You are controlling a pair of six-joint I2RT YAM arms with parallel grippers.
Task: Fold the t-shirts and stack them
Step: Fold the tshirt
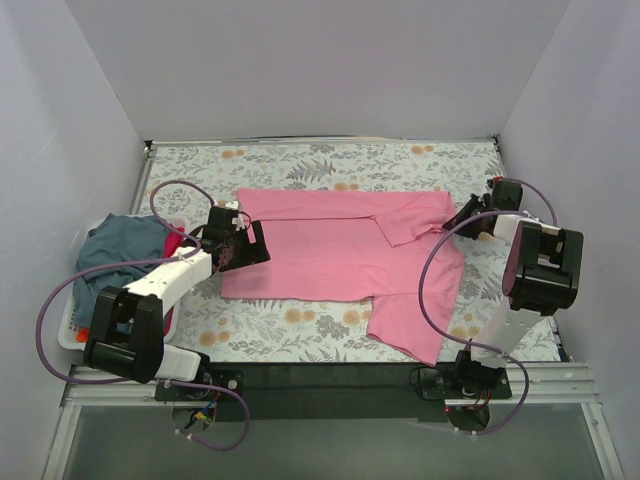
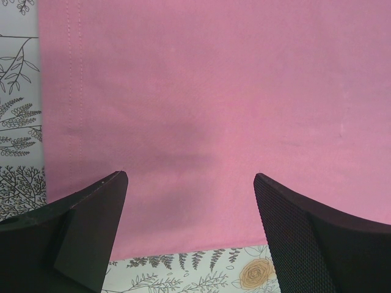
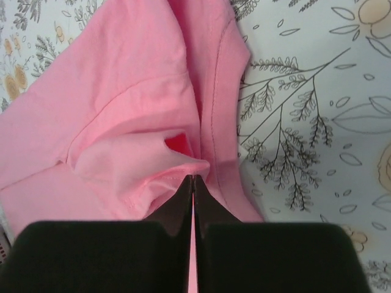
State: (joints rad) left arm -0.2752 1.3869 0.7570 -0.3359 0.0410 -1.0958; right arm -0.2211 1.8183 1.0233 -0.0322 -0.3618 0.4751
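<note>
A bright pink t-shirt [image 1: 340,250] lies spread across the middle of the floral table. My left gripper [image 1: 240,247] is open and empty, hovering over the shirt's left hem; in the left wrist view its fingers [image 2: 91,226] straddle pink cloth [image 2: 214,110] near its edge. My right gripper [image 1: 462,222] is shut on the pink shirt's right sleeve and holds a pinched fold of it [image 3: 183,165] at the shirt's upper right corner. A slate blue-grey shirt [image 1: 125,250] and a bit of red cloth [image 1: 172,243] lie in the basket at the left.
A white plastic laundry basket [image 1: 72,325] stands at the table's left edge beside my left arm. The floral tablecloth [image 1: 330,160] covers the table. White walls close in the back and both sides. A black bar runs along the near edge.
</note>
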